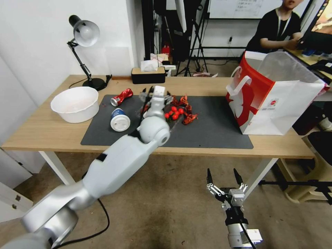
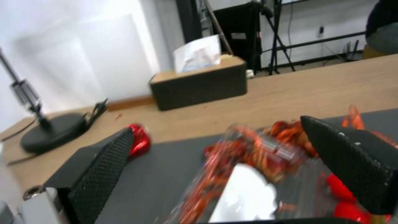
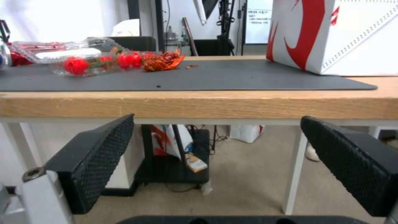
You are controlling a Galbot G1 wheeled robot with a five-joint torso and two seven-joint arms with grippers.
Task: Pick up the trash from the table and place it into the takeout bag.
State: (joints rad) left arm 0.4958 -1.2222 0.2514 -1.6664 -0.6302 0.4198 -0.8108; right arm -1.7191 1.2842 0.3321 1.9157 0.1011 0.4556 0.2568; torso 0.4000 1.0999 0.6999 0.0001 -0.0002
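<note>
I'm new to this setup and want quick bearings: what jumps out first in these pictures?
The left gripper, jaws open, reaches over the dark mat at a clear plastic container of red leftovers mid-table. The tall red-and-white takeout bag stands at the mat's right end. The right gripper hangs open below the table edge.
</note>
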